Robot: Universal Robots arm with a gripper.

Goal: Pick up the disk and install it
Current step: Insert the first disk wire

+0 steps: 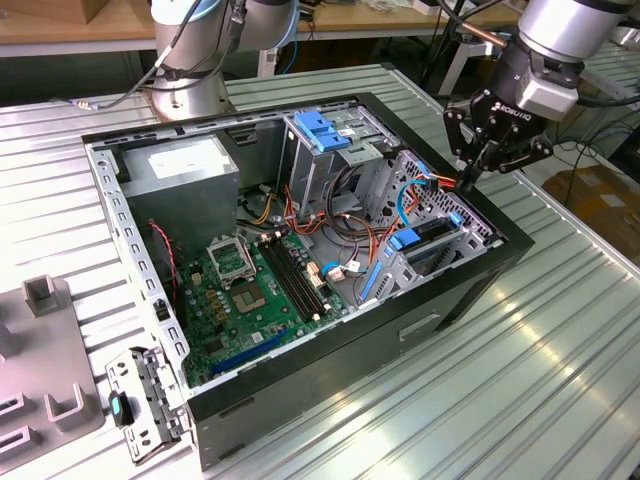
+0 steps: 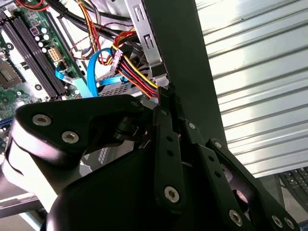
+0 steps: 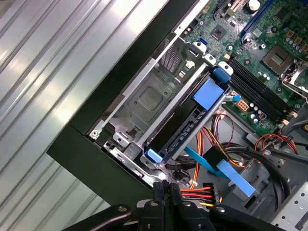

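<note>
You are looking at the gripper [image 1: 468, 180] hanging over the corner of the open computer case [image 1: 400, 330] at the exterior view's right. Its claw is showing closed: in both wrist views the two black fingers [image 2: 163, 120] are lying almost together, with some power wires between them. The fingertips [image 3: 164, 186] are pointing down at the case's black rim, meeting a bundle of red, yellow and black power wires [image 2: 137, 70] ending in a connector. You cannot tell whether the tips are touching that connector.

The disk [image 3: 185, 129] is not in the claw. It is sitting inside the case, lodged in the metal bay against the wall nearest the gripper, with its blue rails showing at both ends. In the exterior view the disk [image 1: 437, 232] is lying below and just beside the gripper, inside the case's right corner. A flat blue data cable [image 3: 226, 171] is running close by it.

Elsewhere in the case, the green motherboard [image 1: 250, 290] is lying exposed on the floor, the grey power-supply box [image 1: 185, 170] is occupying the far corner, and a metal drive cage with a blue latch [image 1: 320, 130] is standing upright along the far side. The case is resting on a ribbed metal table [image 1: 560, 350]. A loose metal bracket [image 1: 140, 400] is lying on the table just beside the case's near corner.
</note>
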